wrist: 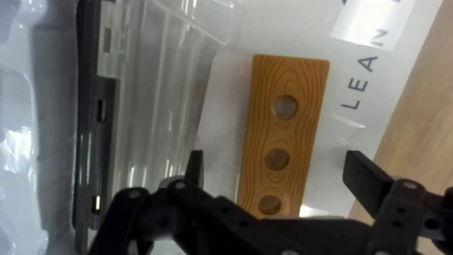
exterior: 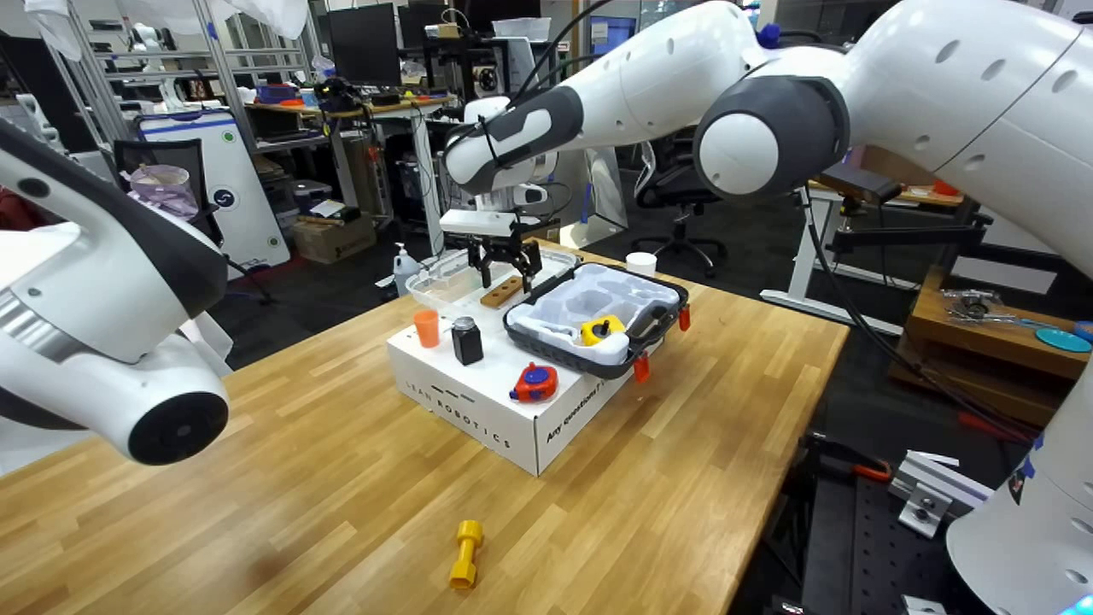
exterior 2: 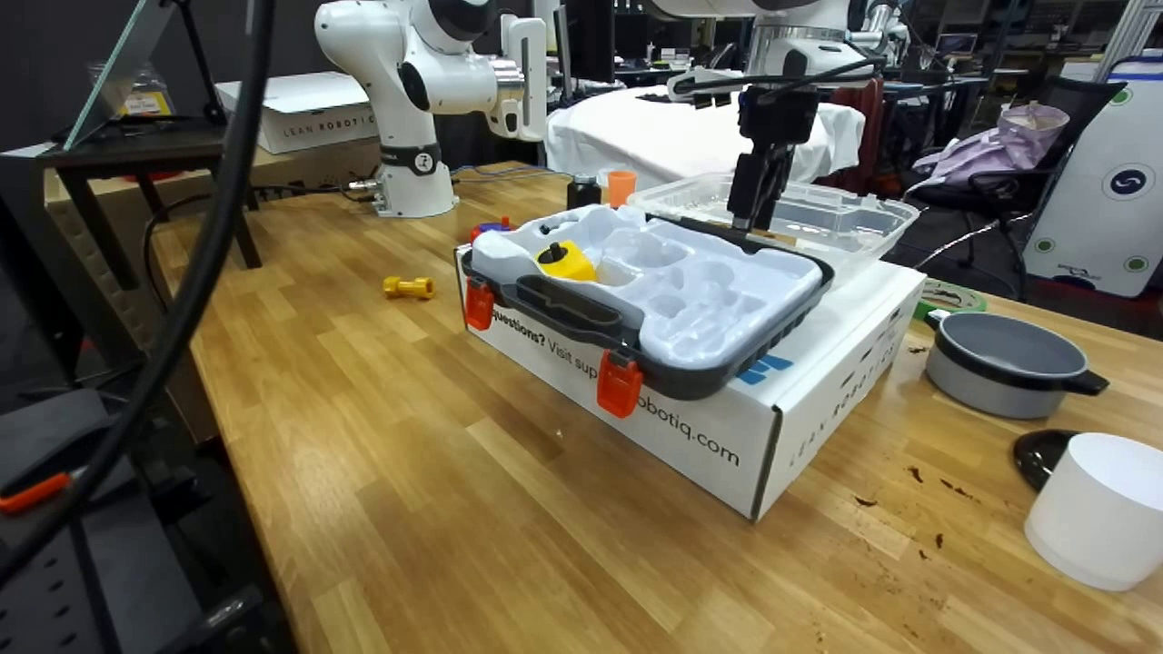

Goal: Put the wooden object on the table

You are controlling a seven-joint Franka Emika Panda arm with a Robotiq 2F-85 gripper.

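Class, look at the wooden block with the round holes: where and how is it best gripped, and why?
I would grip the wooden block across its two long edges, near mid-length, coming straight down. It lies flat, holes facing up, and is narrow between those edges; in the wrist view, the open pincer spans wider than it.

1 wooden slab [wrist: 282, 134], 3 holes [wrist: 277, 159] showing, 2 yellow pieces [exterior: 465, 553], 2 latches [exterior 2: 620, 386], 1 orange cup [exterior: 427, 330], 1 pot [exterior 2: 986, 386]

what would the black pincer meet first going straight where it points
Likely the flat rectangular brown wooden slab with round holes: it lines up between the tips of the open pincer, though depth is unclear.
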